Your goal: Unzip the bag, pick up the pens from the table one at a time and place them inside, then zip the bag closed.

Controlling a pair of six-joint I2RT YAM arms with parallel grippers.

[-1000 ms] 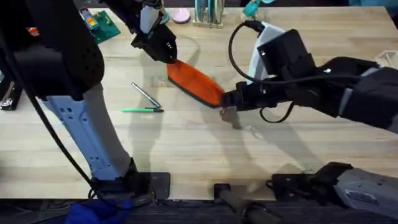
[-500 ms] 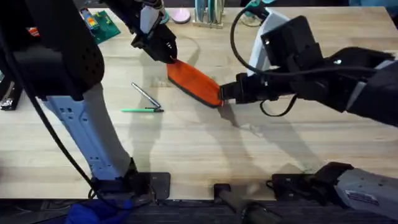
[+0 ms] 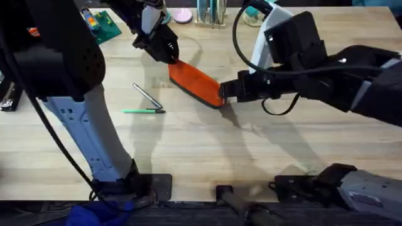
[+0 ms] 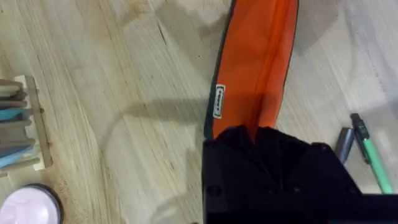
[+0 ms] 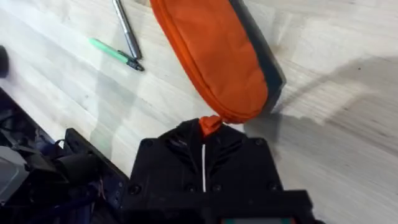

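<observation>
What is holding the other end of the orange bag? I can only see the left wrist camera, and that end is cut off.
Observer: The right gripper is at that end of the bag. It is shut on the small red zipper pull.
Operator: Where are the whole pens? I just see their ends.
Observer: The green pen and the silver pen both lie on the table beside the bag, outside it. Their ends meet in a V.
</observation>
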